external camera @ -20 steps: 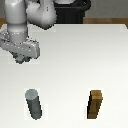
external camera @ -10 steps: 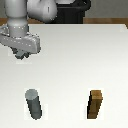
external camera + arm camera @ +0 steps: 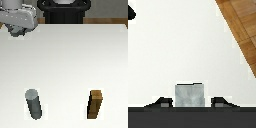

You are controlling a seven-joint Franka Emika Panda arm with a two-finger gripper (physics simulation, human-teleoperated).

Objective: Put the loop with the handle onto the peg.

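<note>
Hovering at the surface's point(image 3: 70, 60) far corner on the exterior view's left, the tool point(image 3: 17, 34) is there; the peg point(image 3: 33, 103) stands near the front edge, beside a brown block point(image 3: 96, 104). In the wrist view the fingertips point(image 3: 162, 102) stand apart with the loop with the handle point(image 3: 189, 95) between them; whether they grip it I cannot tell

A white table point(image 3: 75, 65) fills most of the exterior view, its surface plain and evenly lit, with soft shadows toward the bottom of the frame. Its far edge runs across the top of the frame. Behind that edge, at the upper centre, stands a black base point(image 3: 64, 12). In the wrist view the same white surface ends along a slanting edge at the upper right, and beyond it lies a wood floor point(image 3: 242, 25) of brown planks.
</note>
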